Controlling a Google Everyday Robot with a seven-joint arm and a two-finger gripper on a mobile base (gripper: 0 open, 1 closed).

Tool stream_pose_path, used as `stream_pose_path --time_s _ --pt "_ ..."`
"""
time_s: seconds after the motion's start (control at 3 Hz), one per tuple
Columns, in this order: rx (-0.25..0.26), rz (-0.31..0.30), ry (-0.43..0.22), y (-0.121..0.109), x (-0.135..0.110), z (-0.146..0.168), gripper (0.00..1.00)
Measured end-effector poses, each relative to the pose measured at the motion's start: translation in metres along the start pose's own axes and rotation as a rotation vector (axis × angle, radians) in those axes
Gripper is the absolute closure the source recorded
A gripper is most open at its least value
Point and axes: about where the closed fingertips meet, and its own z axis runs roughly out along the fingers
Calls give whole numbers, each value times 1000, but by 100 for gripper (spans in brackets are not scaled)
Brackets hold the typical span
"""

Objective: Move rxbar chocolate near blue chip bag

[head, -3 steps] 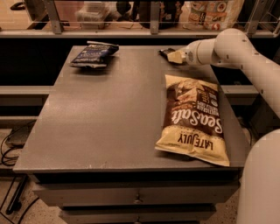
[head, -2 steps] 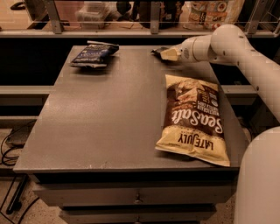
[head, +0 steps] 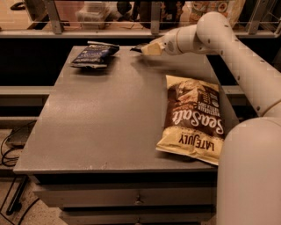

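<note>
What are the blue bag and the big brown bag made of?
Blue chip bag: probably foil-lined plastic, shiny, crinkled, silvery edges. Late July bag: likely matte plastic film, softly wrinkled. The tool, above the far side of the table, holds the rxbar chocolate.

Right of the blue chip bag (head: 94, 55), the pincer (head: 143, 48) clamps the rxbar chocolate (head: 136, 47) and covers most of it. Only a dark sliver pokes out, with no text legible. The blue chip bag's own white print is too small to read. Further right of that bag, the arm (head: 246, 66) is cut off by the picture's edge. The robot's pale body (head: 250, 176), itself cropped, hides the table's (head: 109, 114) near right corner and the edge of the Late July bag (head: 193, 118). Behind the blue chip bag, the shelf goods (head: 94, 11) are blurred and cropped at the top.
</note>
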Motion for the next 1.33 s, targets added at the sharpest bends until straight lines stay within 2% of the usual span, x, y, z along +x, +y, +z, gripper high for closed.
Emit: stream_pose_path --time_s 0.33,0.67,1.0,1.33 --pt "-100 -40 24 46 -18 31 98" --pt "-151 -49 54 75 -18 48 76" --pt "-157 -62 106 95 -12 63 53" --pt "-139 -57 137 104 -5 73 30"
